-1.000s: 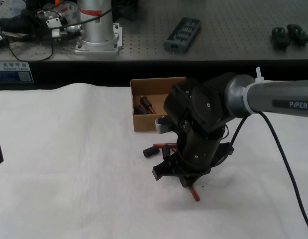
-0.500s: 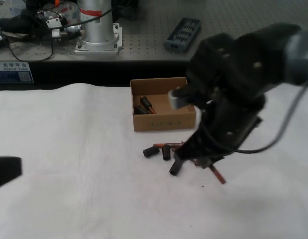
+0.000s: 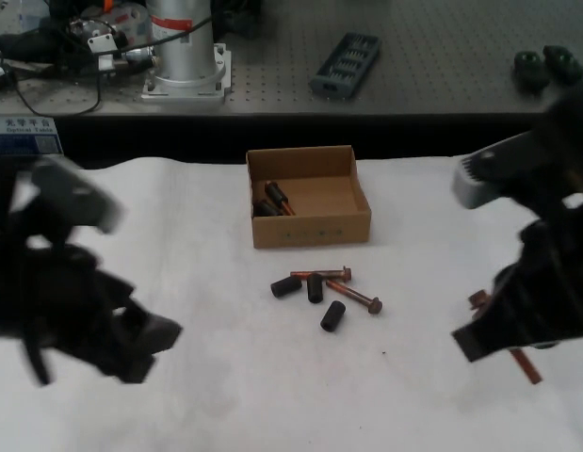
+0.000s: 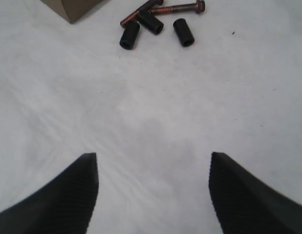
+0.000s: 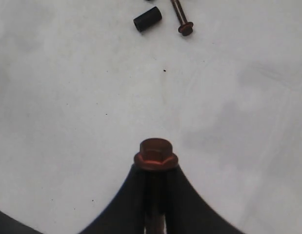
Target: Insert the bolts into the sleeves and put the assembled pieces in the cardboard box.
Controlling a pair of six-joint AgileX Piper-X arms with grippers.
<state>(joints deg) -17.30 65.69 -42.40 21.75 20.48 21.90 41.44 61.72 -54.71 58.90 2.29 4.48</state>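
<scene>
My right gripper (image 5: 155, 187) is shut on a copper-coloured bolt (image 5: 156, 154) whose hex head pokes out past the fingertips. In the high view that gripper (image 3: 504, 330) hangs at the right over the white cloth, with the bolt (image 3: 527, 364) slanting below it. My left gripper (image 4: 153, 163) is open and holds nothing; it hovers at the left (image 3: 140, 344), short of the loose parts. Three black sleeves (image 3: 315, 287) and two bolts (image 3: 355, 296) lie in front of the cardboard box (image 3: 315, 226). Inside the box lie a few assembled pieces (image 3: 272, 200).
A white cloth (image 3: 225, 395) covers the bench. Behind it runs a black perforated table with a metal post (image 3: 183, 47), a bit case (image 3: 346, 61) and cables. The loose parts lie on the cloth between the two arms.
The right arm has lifted the bolt off the cloth and swung from the middle to the right. The left arm has come in from the left edge.
</scene>
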